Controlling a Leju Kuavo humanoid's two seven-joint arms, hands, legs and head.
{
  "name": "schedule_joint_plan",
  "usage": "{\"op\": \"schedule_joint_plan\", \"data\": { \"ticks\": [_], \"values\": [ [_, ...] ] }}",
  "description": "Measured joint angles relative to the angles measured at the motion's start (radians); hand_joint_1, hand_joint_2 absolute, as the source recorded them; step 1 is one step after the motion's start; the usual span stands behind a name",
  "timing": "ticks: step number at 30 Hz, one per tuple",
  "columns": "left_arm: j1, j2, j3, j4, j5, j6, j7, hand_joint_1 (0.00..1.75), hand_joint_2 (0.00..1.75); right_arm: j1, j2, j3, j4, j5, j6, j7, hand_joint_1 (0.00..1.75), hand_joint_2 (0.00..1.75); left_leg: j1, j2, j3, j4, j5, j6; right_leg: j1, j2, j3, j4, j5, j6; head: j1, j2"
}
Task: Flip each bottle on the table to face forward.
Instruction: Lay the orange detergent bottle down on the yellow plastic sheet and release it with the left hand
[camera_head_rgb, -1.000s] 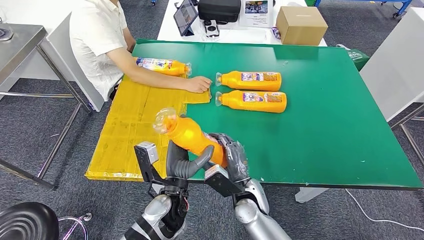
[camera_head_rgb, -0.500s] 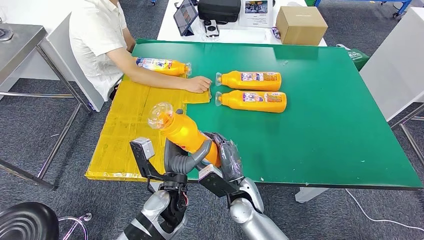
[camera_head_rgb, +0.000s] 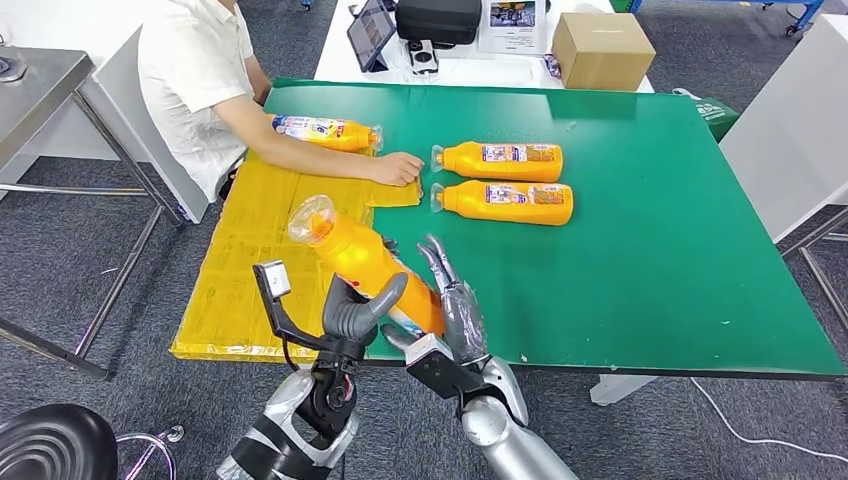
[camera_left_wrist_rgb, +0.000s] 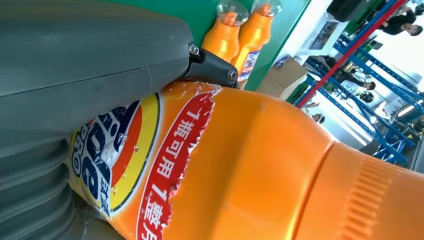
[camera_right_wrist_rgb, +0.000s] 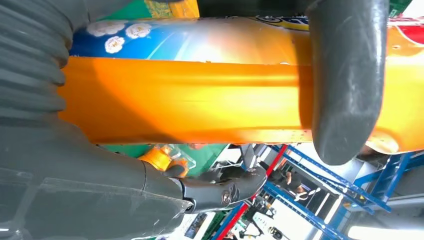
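table: green table (camera_head_rgb: 640, 230) with a yellow mat (camera_head_rgb: 250, 270) over its left near part; a person's hand (camera_head_rgb: 398, 168) rests flat at the mat's far edge, as it did a second ago.
finished bottles: two orange bottles (camera_head_rgb: 500, 160) (camera_head_rgb: 505, 202) lie side by side mid-table, labels up, unmoved; a third bottle (camera_head_rgb: 325, 131) lies by the person's arm.
held bottle: the orange bottle (camera_head_rgb: 365, 265) is off the table above its near edge, cap raised to the far left; it has shifted left and tilted up over the last second.
left robot hand: left robot hand (camera_head_rgb: 362, 310) wraps the bottle's body, thumb across it.
right robot hand: right robot hand (camera_head_rgb: 455, 310) has gone from curled round the base to fingers straightened alongside it; whether it grips I cannot tell.
meaning: this looks like a hand-over mid-flip, the left robot hand taking the weight; setting down label-up remains.
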Motion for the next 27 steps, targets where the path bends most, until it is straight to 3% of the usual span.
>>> {"op": "schedule_joint_plan", "data": {
  "ticks": [7,11,17,21,24,27],
  "values": [
    [0.000,0.001,0.013,0.008,0.006,-0.011,0.006,1.75,1.75,0.001,0.000,0.005,0.000,-0.005,0.002,-0.003,0.00,1.75,0.000,0.000,0.000,0.000,0.000,0.000,0.000,0.000,0.000,0.000,0.000,0.000,0.000,0.000],
    [-0.001,0.002,0.014,0.012,0.013,-0.014,0.011,1.75,1.75,0.001,0.000,0.006,0.000,-0.009,-0.002,-0.015,0.00,0.00,0.000,0.000,0.000,0.000,0.000,0.000,0.000,0.000,0.000,0.000,0.000,0.000,0.000,0.000],
    [-0.008,0.009,0.004,0.017,-0.053,0.018,-0.023,1.75,1.75,0.015,0.005,0.004,-0.005,0.033,-0.115,-0.047,0.00,0.00,0.000,0.000,0.000,0.000,0.000,0.000,0.000,0.000,0.000,0.000,0.000,0.000,0.000,0.000],
    [-0.004,0.023,0.002,0.007,-0.160,0.103,-0.049,1.75,1.75,0.075,0.037,-0.077,-0.073,0.217,-0.215,-0.075,0.00,0.00,0.000,0.000,-0.001,0.000,0.000,0.000,0.000,0.000,-0.001,0.000,0.000,0.000,0.000,0.000],
    [-0.014,0.045,0.001,0.011,-0.396,0.302,-0.082,1.75,1.75,0.150,0.089,-0.203,-0.222,0.321,-0.223,-0.080,0.00,0.00,0.000,0.000,-0.001,0.000,0.000,0.000,0.000,0.000,-0.002,0.000,0.000,0.000,0.000,0.000],
    [-0.056,0.071,0.000,0.061,-0.694,0.485,-0.115,1.75,1.75,0.198,0.130,-0.302,-0.371,0.344,-0.229,-0.081,0.00,0.00,0.000,-0.001,-0.001,0.000,0.000,0.000,0.000,0.000,-0.002,0.000,0.000,0.000,0.000,0.000]
  ]
}}
